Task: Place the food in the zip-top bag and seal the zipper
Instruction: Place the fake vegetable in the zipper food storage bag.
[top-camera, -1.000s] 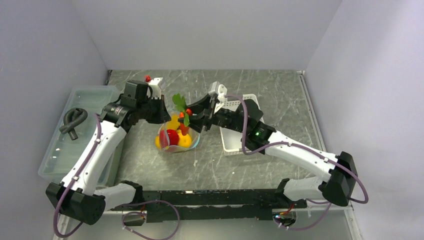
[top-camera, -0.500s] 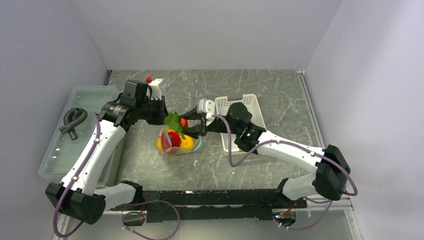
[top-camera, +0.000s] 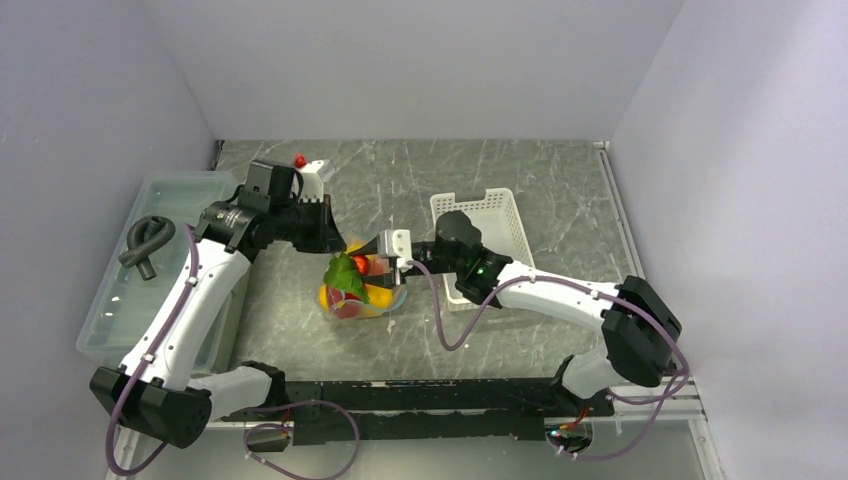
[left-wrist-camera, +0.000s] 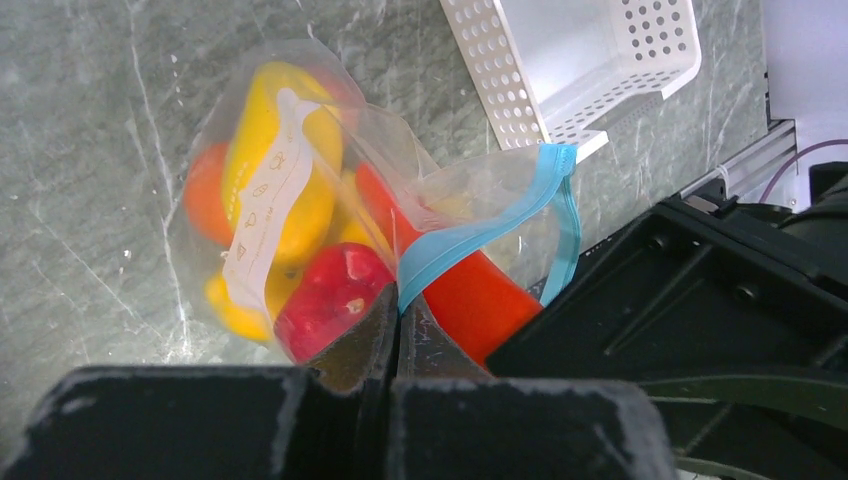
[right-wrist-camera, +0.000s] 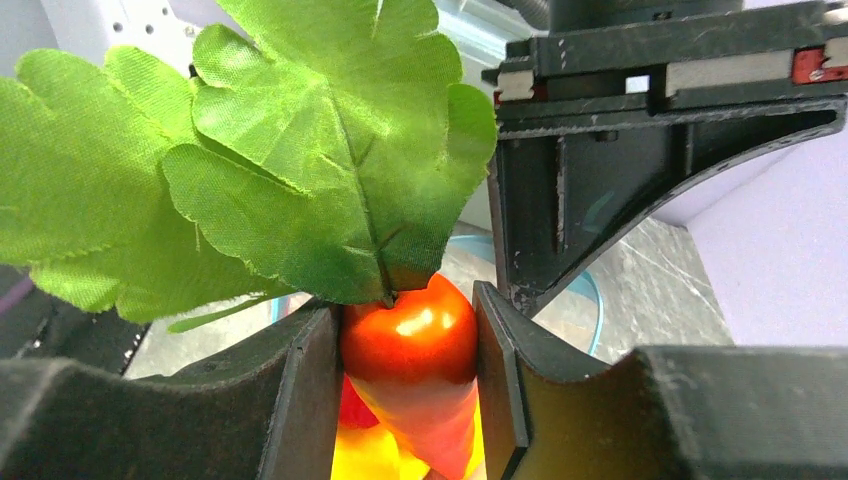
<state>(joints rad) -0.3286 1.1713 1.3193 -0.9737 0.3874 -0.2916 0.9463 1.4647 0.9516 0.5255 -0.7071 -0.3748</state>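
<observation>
The clear zip-top bag (top-camera: 362, 296) stands on the table with its mouth upward. Yellow fruit (left-wrist-camera: 275, 170), an orange one (left-wrist-camera: 205, 195) and a red piece (left-wrist-camera: 330, 300) lie inside. My left gripper (left-wrist-camera: 398, 318) is shut on the bag's mouth edge, pinching the teal-blue zipper (left-wrist-camera: 470, 235) and holding it up. My right gripper (right-wrist-camera: 408, 385) is shut on the orange carrot (right-wrist-camera: 410, 345), whose green leaves (right-wrist-camera: 250, 170) spread above the fingers. In the top view the right gripper (top-camera: 374, 264) hangs over the bag mouth, and the carrot's tip (left-wrist-camera: 480, 300) pokes in between the zipper strips.
A white perforated basket (top-camera: 490, 225) stands right of the bag, behind the right arm. A translucent bin (top-camera: 150, 290) with a black hose (top-camera: 148, 243) in it lies along the left edge. Pale walls close in the table on three sides.
The right gripper has carried the carrot down, from above the bag to its mouth. The left gripper has kept its hold on the bag edge.
</observation>
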